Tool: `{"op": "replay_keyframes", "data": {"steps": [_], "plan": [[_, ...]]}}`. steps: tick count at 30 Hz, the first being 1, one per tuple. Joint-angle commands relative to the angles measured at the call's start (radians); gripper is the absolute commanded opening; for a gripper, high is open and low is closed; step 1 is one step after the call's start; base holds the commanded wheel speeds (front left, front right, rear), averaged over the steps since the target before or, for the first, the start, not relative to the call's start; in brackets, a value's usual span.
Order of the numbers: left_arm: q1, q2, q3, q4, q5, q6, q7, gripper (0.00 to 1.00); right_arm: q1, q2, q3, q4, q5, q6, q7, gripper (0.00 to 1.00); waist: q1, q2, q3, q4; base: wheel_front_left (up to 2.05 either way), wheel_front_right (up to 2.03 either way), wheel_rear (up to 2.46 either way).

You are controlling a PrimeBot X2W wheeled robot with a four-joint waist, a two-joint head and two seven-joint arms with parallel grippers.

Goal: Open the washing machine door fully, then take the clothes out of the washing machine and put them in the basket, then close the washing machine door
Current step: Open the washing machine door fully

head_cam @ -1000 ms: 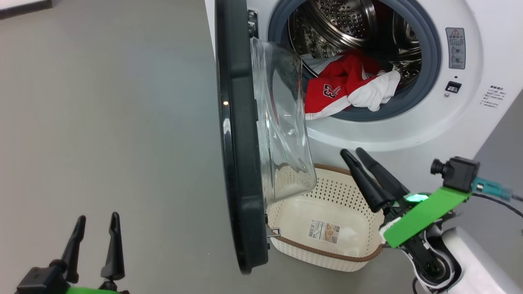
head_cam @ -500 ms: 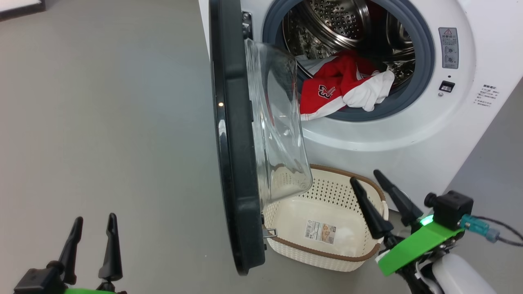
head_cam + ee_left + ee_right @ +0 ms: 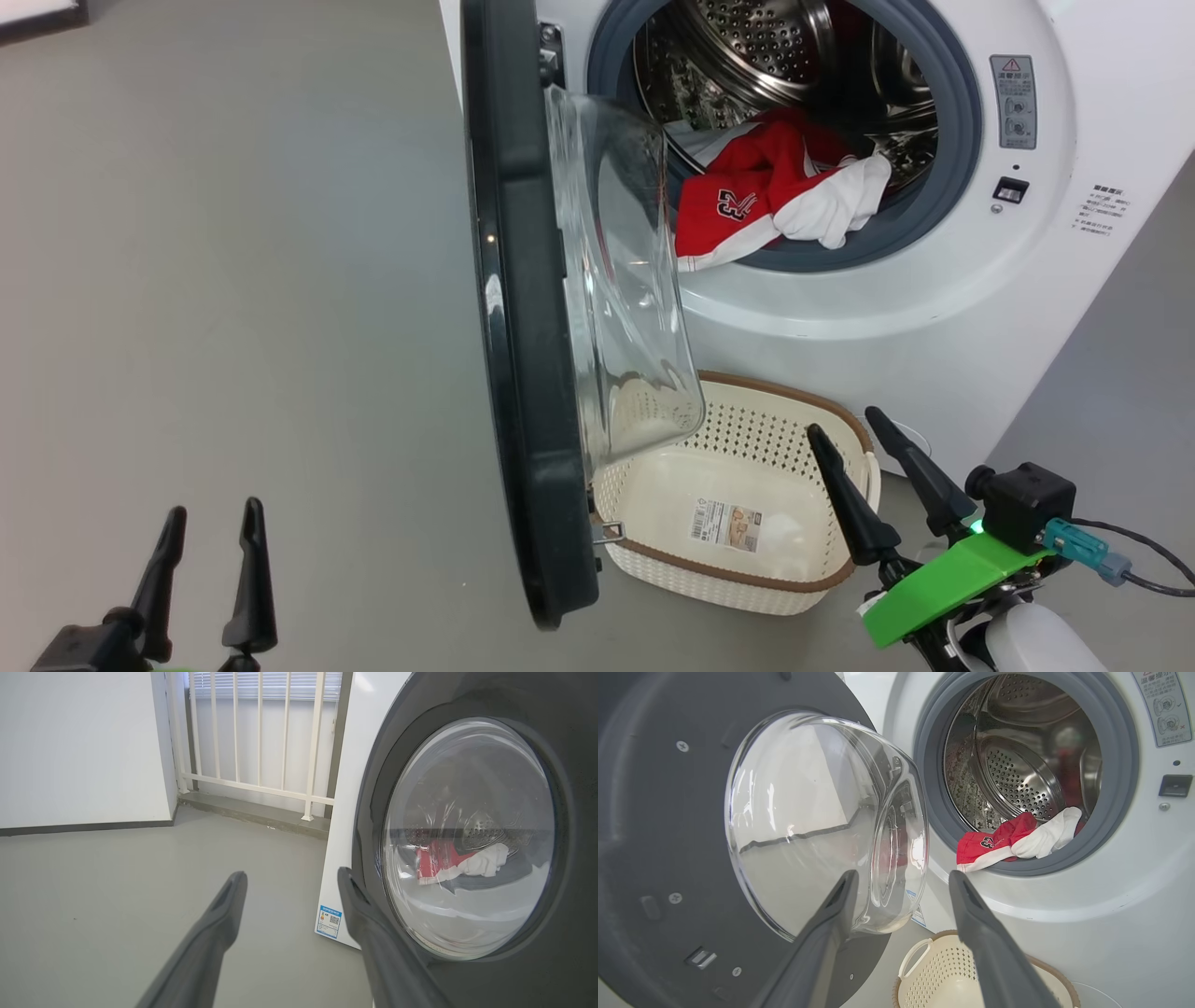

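Note:
The white washing machine (image 3: pixel 934 308) stands at the upper right with its door (image 3: pixel 523 373) swung out edge-on, the glass bowl (image 3: pixel 621 280) bulging toward the drum. The red jersey with number 23 (image 3: pixel 738 201) and the white cloth (image 3: pixel 831 210) hang over the grey gasket (image 3: pixel 934 826) at the drum mouth. The cream basket (image 3: pixel 738 504) sits on the floor below the opening, nothing in it but a paper label. My right gripper (image 3: pixel 845 422) is open at the basket's right rim, holding nothing. Low at the left my left gripper (image 3: pixel 213 511) is open, left of the door (image 3: pixel 467 835).
Grey floor (image 3: pixel 233 280) stretches wide to the left of the door. In the left wrist view a white wall (image 3: pixel 79 746) and a white railing (image 3: pixel 257 732) stand beyond the machine's side. A cable (image 3: pixel 1134 541) trails from my right wrist.
My right gripper has dropped lower and back toward me and its fingers have stayed open. The head camera has shifted, sliding the whole scene left. The left gripper has stayed put.

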Motion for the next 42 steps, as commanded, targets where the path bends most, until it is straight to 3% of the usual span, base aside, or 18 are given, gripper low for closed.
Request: {"op": "replay_keyframes", "data": {"steps": [1,40,41,42], "plan": [[-0.024,0.011,0.037,-0.028,0.004,-0.003,-0.008,1.00,0.000,0.006,0.007,-0.027,-0.015,0.002,-0.012,1.00,0.0000,0.0000,0.001,-0.002,0.00,0.00,0.00],[-0.033,0.000,0.043,-0.029,-0.010,-0.003,-0.008,1.00,-0.003,0.015,0.002,-0.012,-0.033,0.002,-0.012,1.00,0.0000,0.0000,0.002,0.000,0.00,0.00,0.00],[-0.033,0.000,0.042,-0.029,-0.011,-0.003,-0.008,0.96,-0.003,0.015,0.002,-0.011,-0.033,0.002,-0.012,1.00,0.0000,0.0000,0.002,0.000,0.00,0.00,0.00],[-0.033,0.000,0.041,-0.030,-0.011,-0.003,-0.008,0.73,-0.003,0.015,0.001,-0.011,-0.034,0.002,-0.012,1.00,0.0000,0.0000,0.003,0.000,0.00,0.00,0.00]]}}
